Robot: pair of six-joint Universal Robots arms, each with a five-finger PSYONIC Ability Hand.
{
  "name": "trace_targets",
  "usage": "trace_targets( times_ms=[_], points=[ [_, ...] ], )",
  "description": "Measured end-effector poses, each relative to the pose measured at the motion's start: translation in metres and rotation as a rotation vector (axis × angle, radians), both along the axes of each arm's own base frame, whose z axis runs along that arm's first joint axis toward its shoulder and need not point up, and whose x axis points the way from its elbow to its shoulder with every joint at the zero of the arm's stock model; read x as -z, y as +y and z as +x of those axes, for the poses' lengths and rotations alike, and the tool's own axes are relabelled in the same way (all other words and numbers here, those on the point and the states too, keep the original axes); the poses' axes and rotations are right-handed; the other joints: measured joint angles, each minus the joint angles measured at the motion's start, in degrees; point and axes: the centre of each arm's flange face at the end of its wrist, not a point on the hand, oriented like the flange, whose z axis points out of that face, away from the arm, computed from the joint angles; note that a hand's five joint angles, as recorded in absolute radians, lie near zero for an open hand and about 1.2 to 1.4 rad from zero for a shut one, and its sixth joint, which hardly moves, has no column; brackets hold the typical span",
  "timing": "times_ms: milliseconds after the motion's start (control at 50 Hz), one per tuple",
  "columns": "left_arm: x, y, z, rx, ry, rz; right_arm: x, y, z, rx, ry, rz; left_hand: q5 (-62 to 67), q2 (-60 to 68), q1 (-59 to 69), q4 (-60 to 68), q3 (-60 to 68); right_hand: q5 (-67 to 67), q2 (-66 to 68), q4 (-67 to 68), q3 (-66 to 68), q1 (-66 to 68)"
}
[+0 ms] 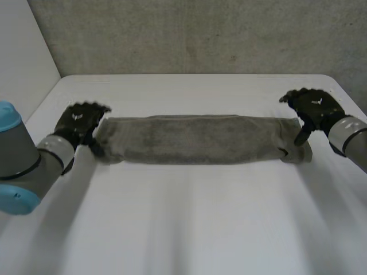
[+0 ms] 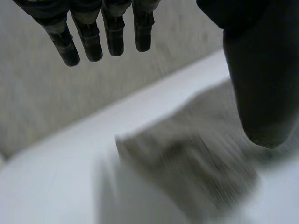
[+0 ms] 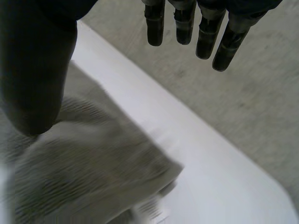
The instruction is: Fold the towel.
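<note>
A: Well, your left hand (image 1: 79, 123) is spread, with the fingers (image 2: 88, 44) straight, the thumb standing apart and nothing pinched. It hovers at the left end of the towel (image 1: 195, 139).

B: And the right?

A: Your right hand (image 1: 314, 109) is much the same, fingers straight and clear of the thumb, over the right end. Its thumb may be brushing the cloth, but the view is too blurred for me to be sure.

B: Where does the towel lie?

A: In a long narrow band across the white table (image 1: 189, 223), between your two hands. One lengthwise fold looks done.

B: So what's next?

A: I'd judge you're at the grasp. You need a firm pinch on an end — then carry it across to meet the other, so the band halves.
</note>
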Motion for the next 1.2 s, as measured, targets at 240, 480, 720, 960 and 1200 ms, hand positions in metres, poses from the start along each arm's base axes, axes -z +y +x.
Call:
trace_targets(
  times_ms=[240, 480, 720, 960, 1200],
  points=[
    [0.031, 0.012, 0.013, -0.105, -0.053, 0.129, 0.028, 0.015, -0.023, -0.006, -0.011, 0.094, 0.0, 0.0, 0.0, 0.0, 0.0, 15.45, 13.1, 0.0, 0.0, 14.45],
    [0.04, 0.002, 0.013, -0.129, -0.055, 0.093, 0.058, 0.01, -0.027, -0.009, 0.03, 0.106, 0.0, 0.0, 0.0, 0.0, 0.0, 24.59, 22.82, 0.0, 0.0, 23.68],
    [0.045, -0.007, 0.011, -0.118, -0.095, 0.066, 0.068, 0.006, -0.029, -0.015, 0.067, 0.101, 0.0, 0.0, 0.0, 0.0, 0.0, 42.02, 41.72, 0.0, 0.0, 41.85],
    [0.047, -0.01, -0.007, -0.098, -0.111, 0.04, 0.06, -0.012, -0.052, 0.047, 0.088, 0.017, 1.16, 0.59, 0.05, 0.0, 0.0, 61.36, 58.25, 0.0, 0.0, 58.94],
    [0.045, -0.006, -0.024, -0.058, -0.11, 0.028, 0.06, -0.012, -0.053, 0.055, 0.089, 0.021, 32.41, 31.99, 28.44, 0.0, 0.0, 61.55, 58.24, 0.0, 0.0, 59.14]
  ],
)
